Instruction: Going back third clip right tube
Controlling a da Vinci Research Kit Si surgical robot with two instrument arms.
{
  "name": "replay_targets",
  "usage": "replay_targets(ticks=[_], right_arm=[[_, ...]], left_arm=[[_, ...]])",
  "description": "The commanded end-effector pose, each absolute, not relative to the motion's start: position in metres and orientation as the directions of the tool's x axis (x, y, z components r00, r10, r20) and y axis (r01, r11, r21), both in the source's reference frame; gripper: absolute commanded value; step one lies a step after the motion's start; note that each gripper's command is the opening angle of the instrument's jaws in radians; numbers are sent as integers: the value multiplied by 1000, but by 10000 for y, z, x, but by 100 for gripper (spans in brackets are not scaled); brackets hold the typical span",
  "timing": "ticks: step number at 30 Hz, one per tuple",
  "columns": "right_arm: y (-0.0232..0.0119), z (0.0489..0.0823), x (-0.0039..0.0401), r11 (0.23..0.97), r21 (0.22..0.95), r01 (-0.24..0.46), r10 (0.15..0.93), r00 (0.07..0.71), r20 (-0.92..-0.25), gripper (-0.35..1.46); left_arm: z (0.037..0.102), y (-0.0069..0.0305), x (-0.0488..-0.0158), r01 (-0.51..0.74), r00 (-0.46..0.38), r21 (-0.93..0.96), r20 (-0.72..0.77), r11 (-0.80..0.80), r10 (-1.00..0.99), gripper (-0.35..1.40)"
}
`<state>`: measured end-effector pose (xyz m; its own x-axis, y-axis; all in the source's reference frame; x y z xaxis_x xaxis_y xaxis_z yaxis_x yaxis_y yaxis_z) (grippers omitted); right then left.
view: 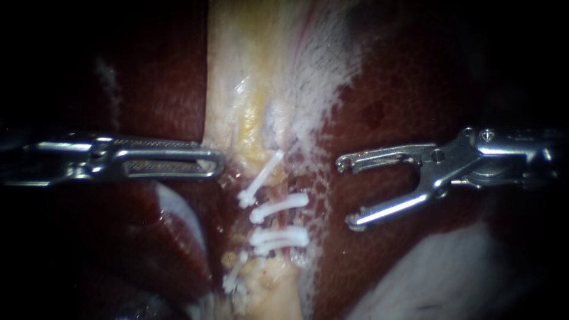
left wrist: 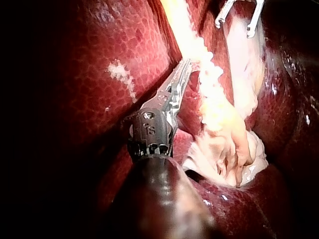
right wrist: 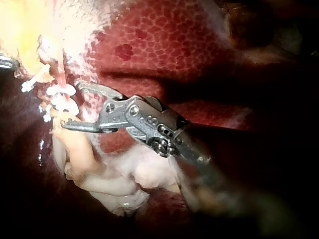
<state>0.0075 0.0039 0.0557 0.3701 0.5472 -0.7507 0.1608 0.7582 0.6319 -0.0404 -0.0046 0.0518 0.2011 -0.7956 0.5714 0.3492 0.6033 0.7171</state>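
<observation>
Gaping wide, right instrument's end effector (view: pixel 347 194) sits beside clips (view: pixel 280 205); left instrument's end effector (view: pixel 218 163) closed.

There are 4 white clips (view: pixel 261 178) (view: pixel 279 207) (view: pixel 278 237) (view: pixel 235 272) and 2 instruments (view: pixel 218 163) (view: pixel 347 192) in view

Bright centre, dark corners, wet glare, deep shadows

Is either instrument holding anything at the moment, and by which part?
Right instrument: nothing, jaws open. Left instrument: cannot be told; its tip meets pale tissue.
</observation>
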Motion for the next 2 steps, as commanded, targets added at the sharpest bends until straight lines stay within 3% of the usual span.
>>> replay_targets(ticks=[1, 2], right_arm=[[39, 557, 74, 758, 632, 160, 548, 370, -750, 58], [40, 556, 74, 758, 633, 160, 548, 370, -750, 58]], left_arm=[[517, -45, -404, 350, 201, 717, 571, 603, -796, -35], [517, -45, -404, 350, 201, 717, 571, 603, -796, -35]])
